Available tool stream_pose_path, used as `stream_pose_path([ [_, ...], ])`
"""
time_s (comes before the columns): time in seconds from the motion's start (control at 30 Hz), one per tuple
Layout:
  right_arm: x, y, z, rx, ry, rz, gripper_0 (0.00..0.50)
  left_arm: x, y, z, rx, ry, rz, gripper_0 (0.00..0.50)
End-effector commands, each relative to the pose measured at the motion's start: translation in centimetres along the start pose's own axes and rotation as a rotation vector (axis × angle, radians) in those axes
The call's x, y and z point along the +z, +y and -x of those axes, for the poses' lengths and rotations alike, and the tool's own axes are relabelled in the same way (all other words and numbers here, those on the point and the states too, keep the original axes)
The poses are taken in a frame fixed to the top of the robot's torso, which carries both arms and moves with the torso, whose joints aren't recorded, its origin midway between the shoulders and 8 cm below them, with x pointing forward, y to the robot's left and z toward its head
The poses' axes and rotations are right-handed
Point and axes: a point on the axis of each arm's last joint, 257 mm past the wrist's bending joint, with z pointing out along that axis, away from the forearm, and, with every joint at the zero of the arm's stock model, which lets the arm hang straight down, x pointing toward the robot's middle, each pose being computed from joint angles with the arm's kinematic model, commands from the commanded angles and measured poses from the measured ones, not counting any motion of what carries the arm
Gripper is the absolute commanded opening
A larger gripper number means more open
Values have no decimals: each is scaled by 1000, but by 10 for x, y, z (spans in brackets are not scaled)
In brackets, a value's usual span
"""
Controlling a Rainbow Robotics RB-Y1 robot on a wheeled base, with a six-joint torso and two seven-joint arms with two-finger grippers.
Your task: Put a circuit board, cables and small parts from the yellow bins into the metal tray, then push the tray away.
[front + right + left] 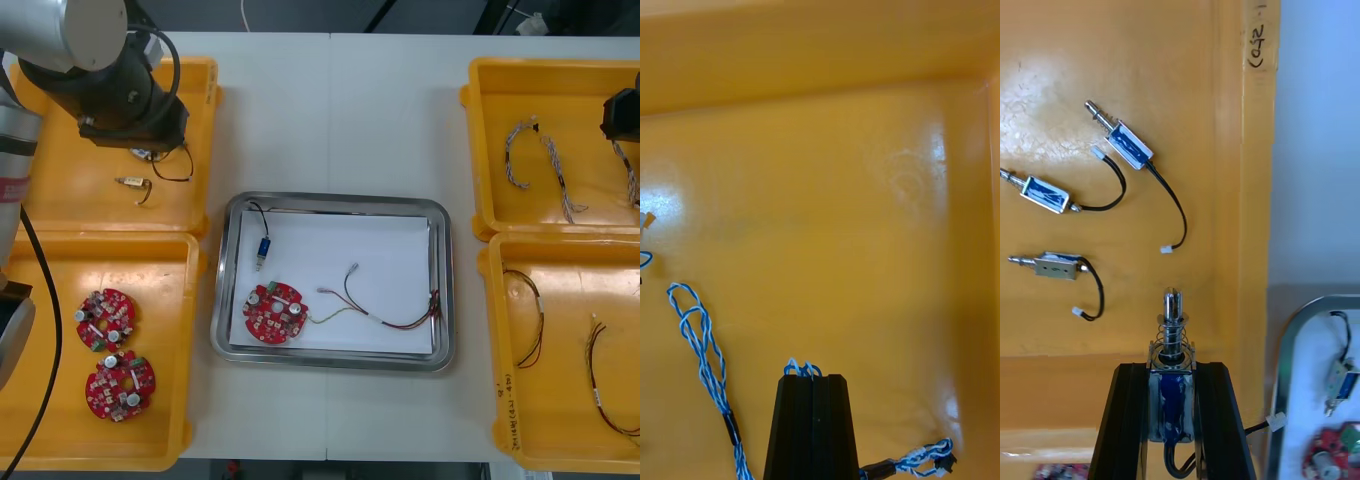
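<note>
Gripping a small metal part [1173,341] across its body, our left claw [1172,371] hangs over the yellow bin [1187,67] at the left of the counter [330,110], the part's long axis running along the fingers with its pin and spring poking out past the tips. What matters now is direction: the metal tray [330,198] lies to the robot's right of this claw, past the bin's wall, and the left wrist view catches its rim just beyond that wall. We judge the left arm the nearer one to carry across. The tray already holds a circuit board [273,312]. Our right claw [813,379] is closed on a twisted blue and white cable [803,367] in a right-hand bin [827,187], well apart from the tray.
</note>
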Motion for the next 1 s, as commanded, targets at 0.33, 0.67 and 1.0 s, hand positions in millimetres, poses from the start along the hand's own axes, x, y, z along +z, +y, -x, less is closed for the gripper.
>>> stream_pose_path([
  [0.33, 4, 7, 8, 24, -53, 22, 326, -6, -46, -14, -68, -16, -31, 7],
  [0.67, 3, 6, 9, 18, -55, 23, 500, -7, -48, -15, -75, -13, -36, 5],
  [1.0, -18, -20, 21, -151, -82, 12, 500, -6, -48, -16, -76, -10, -39, 5],
])
